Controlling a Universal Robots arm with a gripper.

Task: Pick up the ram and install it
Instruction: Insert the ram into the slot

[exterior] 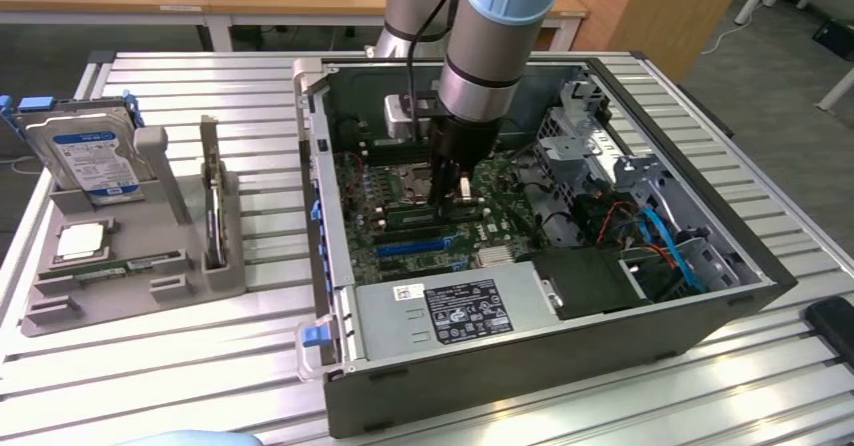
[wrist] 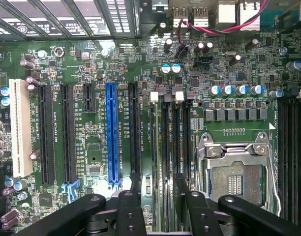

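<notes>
My gripper (wrist: pixel 158 183) hangs low over the green motherboard (wrist: pixel 91 64) inside the open computer case (exterior: pixel 534 366). Its two black fingers (wrist: pixel 135 183) stand apart, so it is open. Between them the ram (wrist: pixel 157 147) shows edge-on as a thin pale strip sitting in a memory slot beside the white latch (wrist: pixel 154 96), and neither finger touches it. In the exterior view the gripper (exterior: pixel 454 194) points straight down at the board's middle. A thin upright stick (exterior: pixel 210 191) stands in the grey holder (exterior: pixel 200 276) outside the case.
An empty processor socket (wrist: pixel 236 174) with its metal frame lies right beside the memory slots, and a blue expansion slot (wrist: pixel 111 132) on the other side. The holder also carries a hard drive (exterior: pixel 94 156) and a silver chip (exterior: pixel 80 238). Case walls and cables (exterior: pixel 654 236) surround the arm.
</notes>
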